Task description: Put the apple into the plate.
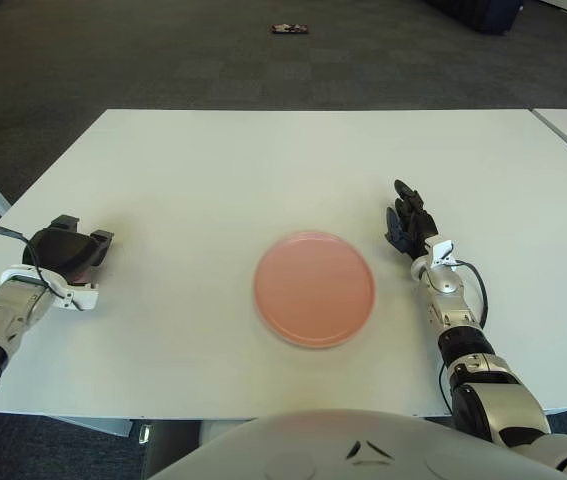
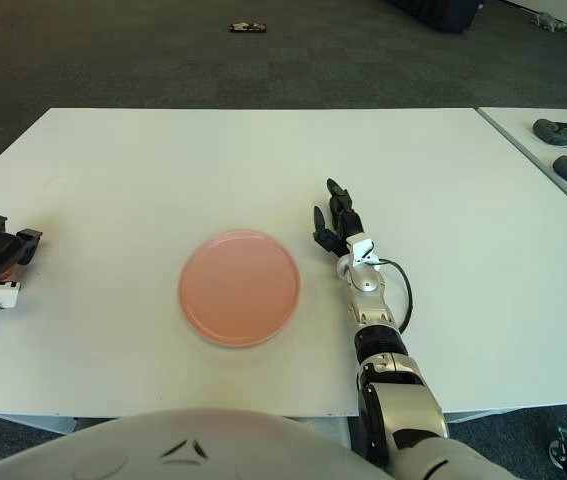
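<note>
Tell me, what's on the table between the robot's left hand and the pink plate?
Nothing. In the left eye view only bare white table stretches from the left hand to the pink plate. The right hand shows right of the plate.

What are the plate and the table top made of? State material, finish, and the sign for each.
Plate: probably plastic or melamine. It is an even salmon pink with a smooth, dull finish and no bright glaze glints, though matte ceramic cannot be ruled out.
Table: likely a laminate-faced board. It is flat, uniform white and matte, with no grain or seams showing. The core is not visible.
</note>
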{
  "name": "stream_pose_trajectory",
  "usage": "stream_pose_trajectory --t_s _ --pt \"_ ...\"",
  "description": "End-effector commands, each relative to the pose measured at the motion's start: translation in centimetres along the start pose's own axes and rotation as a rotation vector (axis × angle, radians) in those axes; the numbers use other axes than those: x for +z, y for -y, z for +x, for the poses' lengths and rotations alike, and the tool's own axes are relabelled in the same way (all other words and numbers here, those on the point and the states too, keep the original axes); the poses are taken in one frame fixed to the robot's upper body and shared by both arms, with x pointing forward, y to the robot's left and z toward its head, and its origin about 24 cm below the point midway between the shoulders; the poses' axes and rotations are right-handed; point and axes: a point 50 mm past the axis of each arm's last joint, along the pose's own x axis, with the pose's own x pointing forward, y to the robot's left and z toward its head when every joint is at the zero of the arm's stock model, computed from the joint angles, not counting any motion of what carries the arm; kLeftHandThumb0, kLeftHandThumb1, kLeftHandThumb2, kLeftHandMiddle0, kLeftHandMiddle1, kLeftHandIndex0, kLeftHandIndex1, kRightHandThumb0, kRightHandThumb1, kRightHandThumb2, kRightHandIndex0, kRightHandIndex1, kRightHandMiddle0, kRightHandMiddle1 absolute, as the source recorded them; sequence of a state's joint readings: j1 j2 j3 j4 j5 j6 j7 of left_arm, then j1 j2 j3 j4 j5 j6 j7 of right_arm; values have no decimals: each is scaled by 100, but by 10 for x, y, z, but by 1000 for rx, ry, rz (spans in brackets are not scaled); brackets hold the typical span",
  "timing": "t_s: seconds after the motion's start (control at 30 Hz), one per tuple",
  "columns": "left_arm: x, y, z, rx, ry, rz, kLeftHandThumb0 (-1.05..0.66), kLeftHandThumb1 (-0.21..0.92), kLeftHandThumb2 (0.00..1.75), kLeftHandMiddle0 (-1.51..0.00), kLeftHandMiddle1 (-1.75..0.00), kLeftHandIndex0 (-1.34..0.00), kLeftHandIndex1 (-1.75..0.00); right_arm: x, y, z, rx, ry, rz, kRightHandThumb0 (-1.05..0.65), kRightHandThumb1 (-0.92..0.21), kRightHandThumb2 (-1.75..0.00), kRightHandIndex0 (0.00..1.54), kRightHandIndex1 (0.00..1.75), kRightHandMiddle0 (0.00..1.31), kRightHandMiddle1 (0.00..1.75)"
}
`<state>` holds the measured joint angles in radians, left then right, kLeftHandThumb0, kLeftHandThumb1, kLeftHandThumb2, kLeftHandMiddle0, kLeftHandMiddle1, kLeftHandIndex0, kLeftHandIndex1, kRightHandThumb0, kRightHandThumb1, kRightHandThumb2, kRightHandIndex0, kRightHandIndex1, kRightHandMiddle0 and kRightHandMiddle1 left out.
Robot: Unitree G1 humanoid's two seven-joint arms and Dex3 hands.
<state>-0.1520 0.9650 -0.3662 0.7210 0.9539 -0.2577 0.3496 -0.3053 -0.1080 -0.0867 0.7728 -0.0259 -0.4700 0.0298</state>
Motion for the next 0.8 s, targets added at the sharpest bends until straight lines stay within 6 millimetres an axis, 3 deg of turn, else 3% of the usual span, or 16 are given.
stream_pose_trajectory --t_s 0.0,0.4,0.47,0.53,0.77 --pt "15 21 -8 -74 45 -32 -1 16 151 -62 -175 -61 -174 -12 3 -6 -3 -66 -15 -75 -92 -71 13 0 0 26" --pt "6 17 -8 -38 -10 -27 -1 16 151 -62 -175 -61 -175 -11 0 -6 4 -70 -1 -75 -92 -69 15 1 0 28" --pt "5 16 -8 -30 -21 -28 -1 4 156 -76 -175 -76 -152 -11 0 -6 8 -69 5 -74 -92 -69 15 1 0 29" --pt "3 15 -7 -22 -32 -31 -1 -2 160 -82 -175 -83 -145 -11 -1 -6 11 -67 9 -74 -92 -69 16 1 0 29" --pt "-2 1 -6 31 -46 -64 -1 -10 168 -88 -175 -89 -142 -10 -1 -6 17 -61 7 -73 -92 -70 16 1 0 30"
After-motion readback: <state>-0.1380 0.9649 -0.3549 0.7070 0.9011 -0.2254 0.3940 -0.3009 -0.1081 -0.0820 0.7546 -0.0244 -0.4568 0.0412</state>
